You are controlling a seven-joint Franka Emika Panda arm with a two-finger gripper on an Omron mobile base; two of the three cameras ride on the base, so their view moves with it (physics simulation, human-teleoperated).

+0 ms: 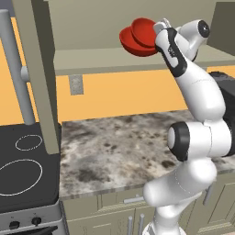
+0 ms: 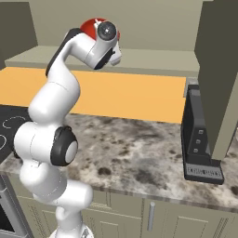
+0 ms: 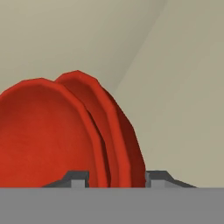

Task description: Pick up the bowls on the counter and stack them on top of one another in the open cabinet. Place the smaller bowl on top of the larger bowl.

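Pinching both bowls' (image 3: 65, 140) rims together, the jaws are gripping thin, glossy, rigid walls; likely light but slippery above the shelf (image 1: 105, 58).

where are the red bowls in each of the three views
Left base view: bowls upper middle, tilted, at the gripper, above the cabinet shelf.
Right base view: a red sliver at top, behind the arm's wrist.
Hand view: lower left, rims between the fingertips.
Shared landmark: the beige shelf.
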